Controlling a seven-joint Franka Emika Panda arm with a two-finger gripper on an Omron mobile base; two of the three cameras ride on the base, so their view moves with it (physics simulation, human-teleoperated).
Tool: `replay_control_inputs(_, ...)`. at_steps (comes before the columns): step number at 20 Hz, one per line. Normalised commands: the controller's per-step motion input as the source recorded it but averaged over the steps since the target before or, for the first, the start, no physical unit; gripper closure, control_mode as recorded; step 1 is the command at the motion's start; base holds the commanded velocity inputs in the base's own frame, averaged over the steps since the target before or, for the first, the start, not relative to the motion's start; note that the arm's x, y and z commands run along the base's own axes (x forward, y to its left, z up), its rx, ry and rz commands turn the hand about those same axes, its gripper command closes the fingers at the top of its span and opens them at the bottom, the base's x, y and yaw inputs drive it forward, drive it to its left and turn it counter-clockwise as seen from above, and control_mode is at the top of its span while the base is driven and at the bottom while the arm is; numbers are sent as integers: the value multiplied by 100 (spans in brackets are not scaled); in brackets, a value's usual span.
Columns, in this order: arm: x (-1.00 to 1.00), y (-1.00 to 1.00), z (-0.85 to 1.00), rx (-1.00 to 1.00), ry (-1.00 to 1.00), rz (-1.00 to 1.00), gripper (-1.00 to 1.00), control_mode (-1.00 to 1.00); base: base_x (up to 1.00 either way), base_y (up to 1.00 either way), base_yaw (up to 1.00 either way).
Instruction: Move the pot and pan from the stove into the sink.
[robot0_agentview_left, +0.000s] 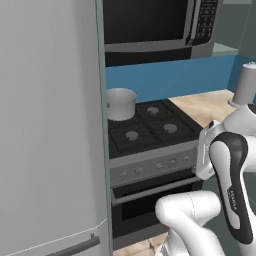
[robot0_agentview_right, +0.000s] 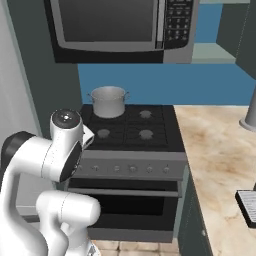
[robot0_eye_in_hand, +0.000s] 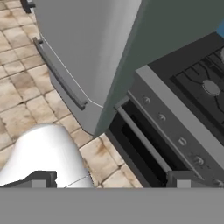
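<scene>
Kitchen: you are looking at a blue back wall, dark cabinets and a tan tiled floor (robot0_eye_in_hand: 26, 100).
Stove: you can see the black stove (robot0_agentview_right: 131, 131) in the middle, with round burners on top and a steel front with knobs.
Oven: its dark door sits under the knobs, with a long bar handle (robot0_agentview_right: 131, 192) across it.
Pot: your silver pot (robot0_agentview_right: 108, 101) stands upright on the back left burner, close to the blue wall. You see it in the left base view too (robot0_agentview_left: 120, 103).
Microwave: a big dark microwave (robot0_agentview_right: 120, 27) hangs above the stove.
Fridge: a tall grey fridge (robot0_agentview_left: 50, 130) stands just beside the stove's left side.
Counter: a beige counter (robot0_agentview_right: 220, 155) lies right of the stove.
Gripper: your gripper (robot0_eye_in_hand: 109, 179) has its two dark fingers spread wide with nothing between them. It looks down at the floor and the stove front, well apart from the pot.
</scene>
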Motion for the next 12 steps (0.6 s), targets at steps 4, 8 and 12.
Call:
replay_control_inputs(4, 0, 0, 0, 0, 0, 0, -100, 100, 55, -41, 0)
replay_control_inputs(8, 0, 0, 0, 0, 0, 0, -100, 100, 46, -25, 0)
replay_control_inputs(12, 0, 0, 0, 0, 0, 0, -100, 100, 54, -7, 0)
